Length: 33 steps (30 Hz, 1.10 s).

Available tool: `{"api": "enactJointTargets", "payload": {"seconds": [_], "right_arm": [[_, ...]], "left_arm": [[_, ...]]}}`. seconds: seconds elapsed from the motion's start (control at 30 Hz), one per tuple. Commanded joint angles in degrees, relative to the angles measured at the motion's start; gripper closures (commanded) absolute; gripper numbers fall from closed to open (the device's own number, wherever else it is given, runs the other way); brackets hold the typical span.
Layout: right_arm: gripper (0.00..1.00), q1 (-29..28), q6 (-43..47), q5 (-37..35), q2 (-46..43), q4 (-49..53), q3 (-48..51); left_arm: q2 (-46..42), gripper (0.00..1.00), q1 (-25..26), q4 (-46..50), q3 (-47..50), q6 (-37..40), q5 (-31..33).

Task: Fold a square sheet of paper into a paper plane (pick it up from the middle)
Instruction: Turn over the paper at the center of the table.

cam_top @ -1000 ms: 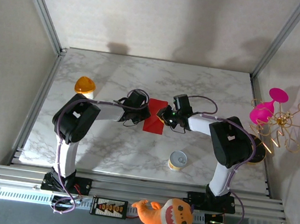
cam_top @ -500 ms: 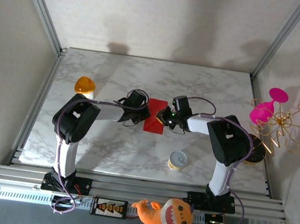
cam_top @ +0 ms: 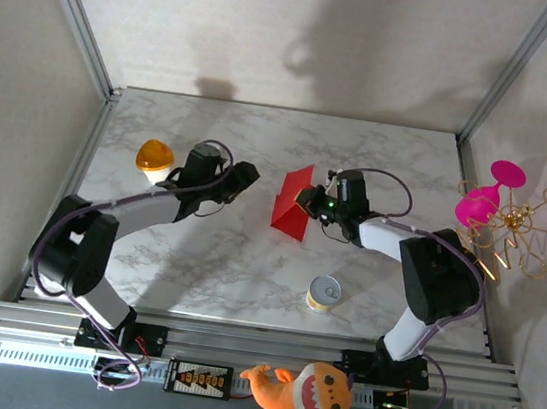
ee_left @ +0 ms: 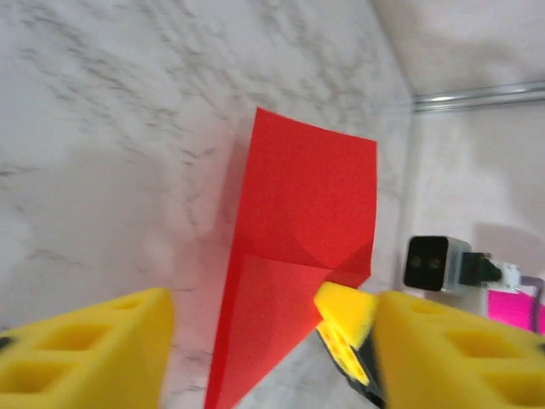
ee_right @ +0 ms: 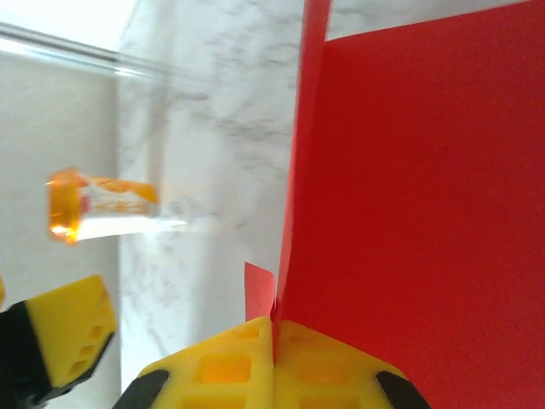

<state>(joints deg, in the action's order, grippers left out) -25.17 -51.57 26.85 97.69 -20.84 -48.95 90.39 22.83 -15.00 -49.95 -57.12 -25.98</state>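
Observation:
The red sheet of paper (cam_top: 292,204) is creased and stands tilted up off the marble table (cam_top: 246,261) at its middle. In the left wrist view the paper (ee_left: 298,221) shows a diagonal fold with a triangular flap. My right gripper (cam_top: 307,200) is shut on the paper's right edge; in the right wrist view its yellow pads (ee_right: 274,341) pinch the paper (ee_right: 426,213) between them. My left gripper (cam_top: 244,174) is open, a short way left of the paper, with nothing between its fingers (ee_left: 85,349).
An orange-capped cup (cam_top: 155,156) stands at the left. A small yellow tin (cam_top: 323,293) sits in front of the right arm. A pink glass (cam_top: 486,197) and a gold wire stand (cam_top: 527,233) are at the right edge. An orange shark plush (cam_top: 304,390) lies by the bases.
My left gripper has opened, let go of the paper and drawn back to the left. My right gripper has shut on the paper and raised it off the table.

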Motion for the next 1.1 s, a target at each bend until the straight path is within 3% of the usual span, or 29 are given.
{"api": "enactJointTargets", "payload": {"seconds": [0.0,0.17,0.53,0.73,1.07], "right_arm": [[1.00,0.17,2.85,7.63,-1.84,-3.39,-1.93],[1.00,0.21,-0.67,14.25,-2.55,-8.58,-2.03],[1.00,0.39,-9.07,20.52,-2.54,-17.51,-1.02],[0.99,0.89,-10.92,21.54,-2.05,-19.50,-0.40],[0.94,1.36,-8.93,20.83,-2.01,-16.24,-0.04]], "left_arm": [[-2.39,0.22,0.44,-10.52,5.03,-2.03,-7.27],[-2.75,0.02,1.39,-25.83,11.24,-8.60,-12.30],[0.50,0.03,3.98,-32.78,10.50,-10.38,-13.79],[0.91,0.14,3.90,-34.04,10.05,-10.82,-14.35],[1.11,0.55,3.44,-33.54,10.23,-10.51,-13.73]]}}
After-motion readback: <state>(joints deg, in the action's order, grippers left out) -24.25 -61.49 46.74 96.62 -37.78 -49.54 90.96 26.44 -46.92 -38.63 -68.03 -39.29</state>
